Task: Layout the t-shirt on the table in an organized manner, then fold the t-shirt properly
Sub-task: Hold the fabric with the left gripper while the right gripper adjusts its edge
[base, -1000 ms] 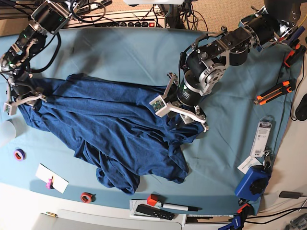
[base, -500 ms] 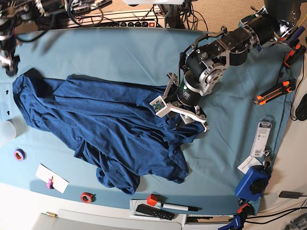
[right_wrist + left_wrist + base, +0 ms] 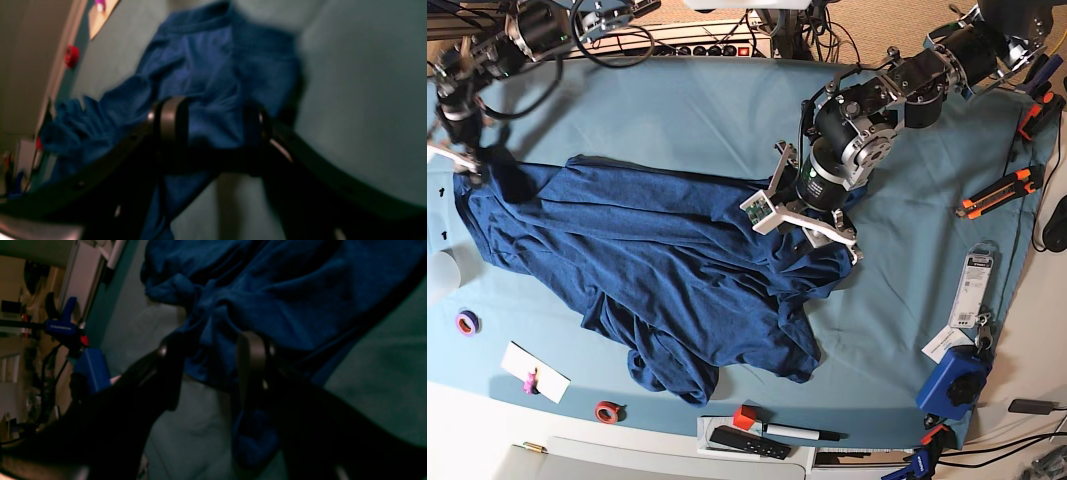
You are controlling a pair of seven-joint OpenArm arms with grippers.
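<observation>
**Handling.** The t-shirt (image 3: 657,250) is judged light, limp and soft. It has no stiffness of its own, so it will sag and drag wherever it is lifted, and it is likely to cling slightly to the cloth-covered table (image 3: 677,110). Hold is best taken at hems, sleeve ends or shoulder seams, with the two grippers well apart, so the panel can be drawn taut and flat. A pinch in mid-panel would only raise a tent of cloth.

**Appearance.** The garment is dark navy knit, spread in long diagonal creases. A bunched, doubled-over mass lies toward the table's front edge. It is not yet flat, and the neckline and sleeves cannot be clearly made out.

**Left gripper** (image 3: 210,353). It is positioned directly over the shirt's edge. The fingers stand apart with a gathered ridge of cloth between them, and a fold hangs below one finger. Whether the cloth is actually pinched cannot be told.

**Right gripper** (image 3: 213,123). The view is blurred. The jaws are parted with nothing caught between them, and the shirt lies beyond the fingertips. In the base view the shirt's nearest corner is just beside this gripper.

**Location.** The shirt lies on the table, spanning the area between the two grippers and extending from them toward the front edge.
</observation>
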